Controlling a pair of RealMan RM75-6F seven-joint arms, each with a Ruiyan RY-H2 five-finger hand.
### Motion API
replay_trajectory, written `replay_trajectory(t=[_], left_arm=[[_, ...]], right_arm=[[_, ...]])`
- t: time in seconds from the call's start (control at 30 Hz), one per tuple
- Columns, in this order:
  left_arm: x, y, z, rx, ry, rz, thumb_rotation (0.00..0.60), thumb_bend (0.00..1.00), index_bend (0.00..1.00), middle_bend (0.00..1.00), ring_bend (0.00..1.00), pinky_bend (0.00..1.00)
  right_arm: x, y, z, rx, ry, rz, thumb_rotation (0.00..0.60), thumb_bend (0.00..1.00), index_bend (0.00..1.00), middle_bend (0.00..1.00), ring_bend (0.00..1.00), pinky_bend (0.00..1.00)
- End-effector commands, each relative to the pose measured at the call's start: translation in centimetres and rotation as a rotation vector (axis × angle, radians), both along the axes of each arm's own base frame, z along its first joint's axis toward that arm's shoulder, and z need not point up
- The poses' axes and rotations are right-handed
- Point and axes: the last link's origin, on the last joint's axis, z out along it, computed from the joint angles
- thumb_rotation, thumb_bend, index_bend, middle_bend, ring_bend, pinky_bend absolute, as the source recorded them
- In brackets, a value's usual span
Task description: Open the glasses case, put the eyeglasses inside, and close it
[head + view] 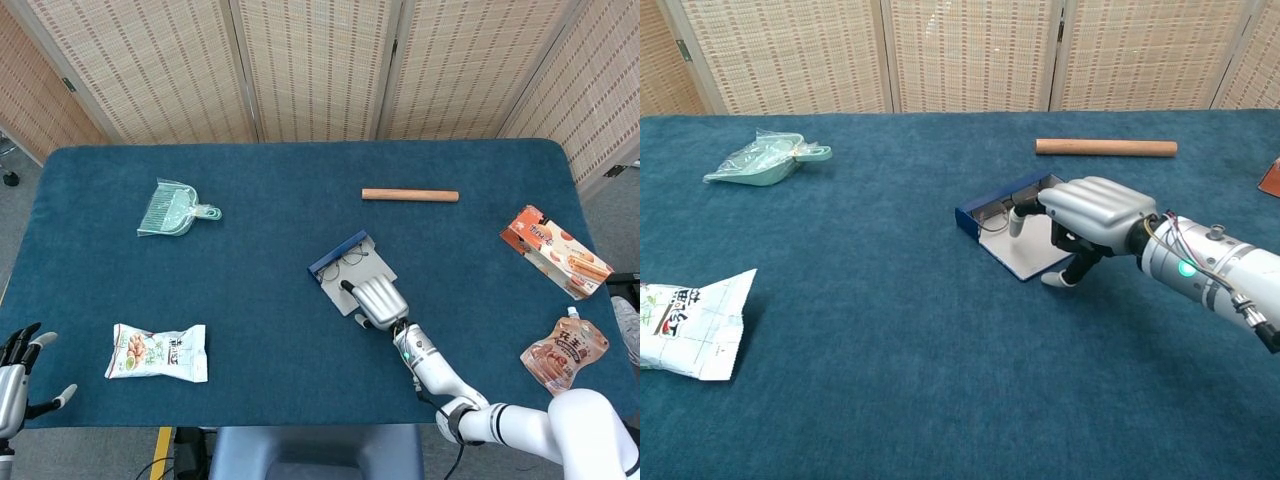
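The glasses case [343,246] [979,212] lies open at the table's middle, its blue tray at the far side and its grey lid [345,295] [1024,257] flat on the cloth. The thin-framed eyeglasses [352,257] [989,221] rest inside against the blue wall. My right hand [379,299] [1095,207] hovers knuckles-up over the lid's near half. One finger reaches toward the glasses and the thumb points down at the lid's near edge; it holds nothing. My left hand [13,372] hangs off the table's front left corner, fingers apart, in the head view only.
A wooden rod [410,195] [1106,147] lies behind the case. A green dustpan [172,210] [758,160] sits far left, a snack bag [158,352] [688,320] near left. An orange box [555,250] and a pouch [563,350] lie at the right edge.
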Motion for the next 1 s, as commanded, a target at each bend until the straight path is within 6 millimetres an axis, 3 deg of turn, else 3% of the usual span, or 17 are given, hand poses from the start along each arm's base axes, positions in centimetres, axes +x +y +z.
replay_trajectory(t=[0.03, 0.7, 1.0], left_arm=[[-0.1, 0.0, 0.0, 0.0, 0.0, 0.002, 0.6, 0.2, 0.24, 0.12, 0.11, 0.19], [-0.5, -0.2, 0.1, 0.0, 0.003, 0.009, 0.6, 0.2, 0.24, 0.12, 0.11, 0.19], [-0.6, -0.3, 0.1, 0.001, -0.001, 0.016, 0.6, 0.2, 0.24, 0.12, 0.11, 0.19]], right_arm=[[0.2, -0.1, -0.1, -0.001, 0.0, 0.006, 0.6, 0.24, 0.3, 1.0, 1.0, 1.0], [0.9, -0.7, -1.4, -0.005, 0.04, 0.035, 0.6, 0.24, 0.3, 1.0, 1.0, 1.0], [1.1, -0.9, -1.9, -0.014, 0.048, 0.055, 0.6, 0.32, 0.32, 1.0, 1.0, 1.0]])
